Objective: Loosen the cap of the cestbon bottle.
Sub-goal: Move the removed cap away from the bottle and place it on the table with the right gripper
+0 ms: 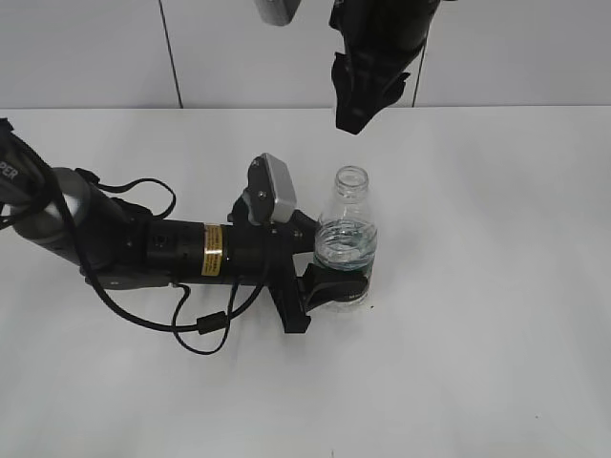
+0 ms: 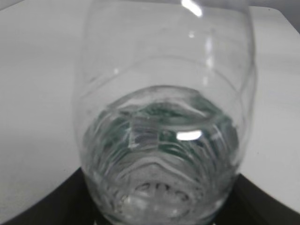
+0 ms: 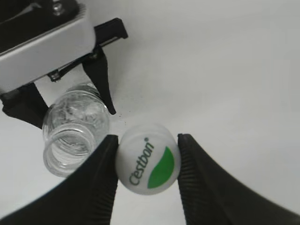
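Observation:
The cestbon bottle [image 1: 347,229] stands upright on the white table with its mouth open and a little water inside. My left gripper [image 1: 334,284] is shut on its lower body; in the left wrist view the clear bottle [image 2: 164,126] fills the frame between the black jaws. My right gripper [image 1: 355,110] hangs high above and behind the bottle. In the right wrist view it [image 3: 147,161] is shut on the cap [image 3: 149,159], white with a green patch and "Cestbon" lettering, held off the bottle's open neck [image 3: 70,140].
The left arm [image 1: 143,243] lies across the left of the white table [image 1: 496,286], with a black cable [image 1: 200,329] looping in front of it. A white tiled wall [image 1: 95,52] runs behind.

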`<act>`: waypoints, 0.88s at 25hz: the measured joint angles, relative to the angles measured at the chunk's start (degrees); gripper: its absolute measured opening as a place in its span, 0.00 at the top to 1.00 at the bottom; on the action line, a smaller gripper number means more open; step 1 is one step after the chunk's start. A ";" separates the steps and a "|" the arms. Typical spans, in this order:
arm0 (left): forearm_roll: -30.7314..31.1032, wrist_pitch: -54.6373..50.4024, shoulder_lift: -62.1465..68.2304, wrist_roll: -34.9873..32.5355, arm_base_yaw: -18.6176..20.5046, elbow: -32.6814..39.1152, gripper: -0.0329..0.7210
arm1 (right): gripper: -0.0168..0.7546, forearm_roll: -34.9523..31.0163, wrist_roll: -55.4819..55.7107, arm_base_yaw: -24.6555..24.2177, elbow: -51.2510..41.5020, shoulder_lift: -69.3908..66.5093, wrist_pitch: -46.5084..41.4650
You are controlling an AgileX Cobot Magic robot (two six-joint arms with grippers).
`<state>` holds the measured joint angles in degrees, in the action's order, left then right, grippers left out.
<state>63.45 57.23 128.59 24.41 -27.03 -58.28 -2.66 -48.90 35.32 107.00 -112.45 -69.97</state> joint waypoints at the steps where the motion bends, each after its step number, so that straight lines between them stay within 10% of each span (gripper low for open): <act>1: 0.00 0.00 0.00 0.00 0.00 0.00 0.41 | 0.59 0.80 2.52 0.00 0.00 0.07 0.00; 22: 0.02 -0.05 0.00 0.00 0.00 0.00 0.41 | 0.60 -1.51 33.53 -18.85 -4.92 3.08 -0.01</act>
<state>63.47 57.18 128.59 24.41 -27.03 -58.28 -4.17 -15.36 16.47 102.08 -109.37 -69.98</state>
